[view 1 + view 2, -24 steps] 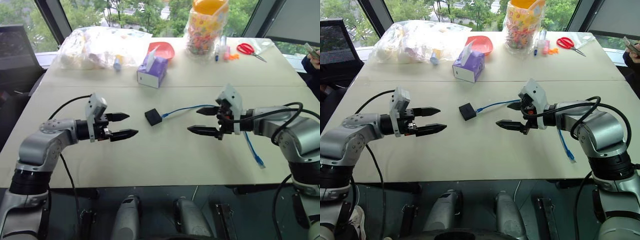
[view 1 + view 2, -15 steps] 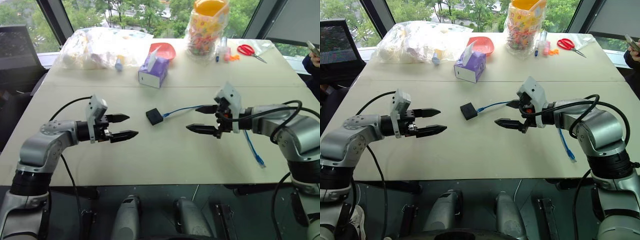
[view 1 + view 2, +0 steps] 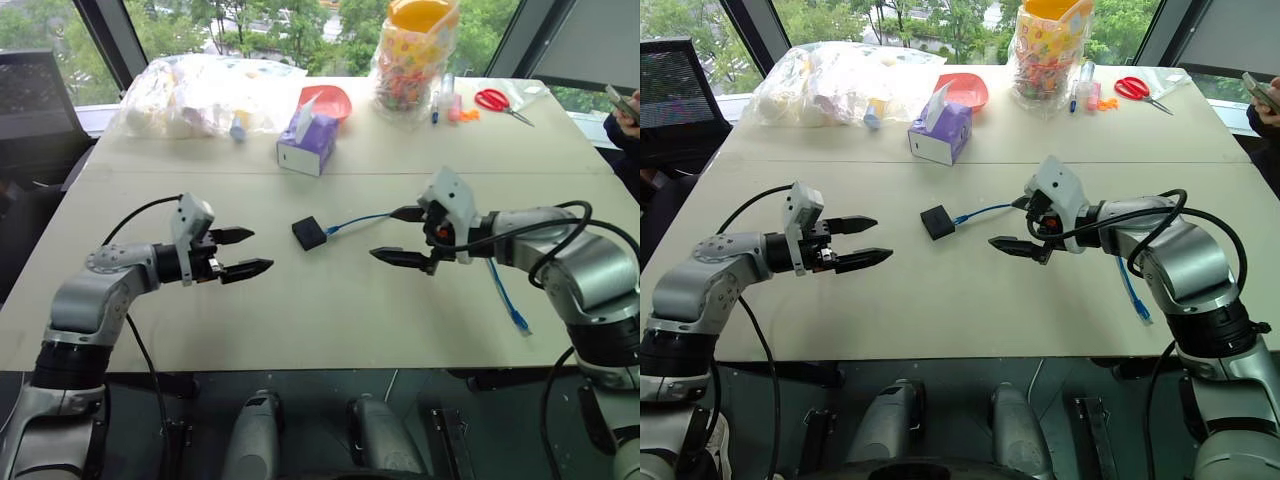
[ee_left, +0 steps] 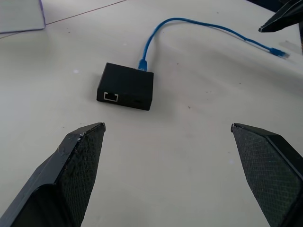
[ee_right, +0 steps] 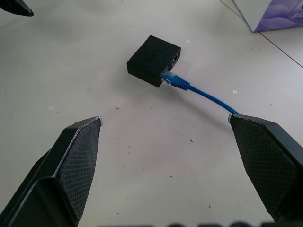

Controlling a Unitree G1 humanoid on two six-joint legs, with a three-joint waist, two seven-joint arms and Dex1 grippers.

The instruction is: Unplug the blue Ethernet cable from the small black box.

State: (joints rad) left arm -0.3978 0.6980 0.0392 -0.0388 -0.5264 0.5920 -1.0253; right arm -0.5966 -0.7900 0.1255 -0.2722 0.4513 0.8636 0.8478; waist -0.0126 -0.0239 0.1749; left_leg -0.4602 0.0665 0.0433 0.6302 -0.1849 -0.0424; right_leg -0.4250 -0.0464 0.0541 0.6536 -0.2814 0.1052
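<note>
On the table (image 3: 330, 310), small black box (image 3: 308, 233) holds blue Ethernet cable (image 3: 360, 219) (both jaws apart).

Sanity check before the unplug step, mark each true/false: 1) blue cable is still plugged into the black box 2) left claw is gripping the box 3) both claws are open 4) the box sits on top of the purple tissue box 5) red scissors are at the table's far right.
1) True: the blue Ethernet cable has its plug seated in the small black box.
2) False: the left claw hangs short of the box, holding nothing.
3) True: the left claw and the right claw both stand open.
4) False: the box lies flat on the table, nearer than the purple tissue box.
5) True: the red scissors lie there.
</note>
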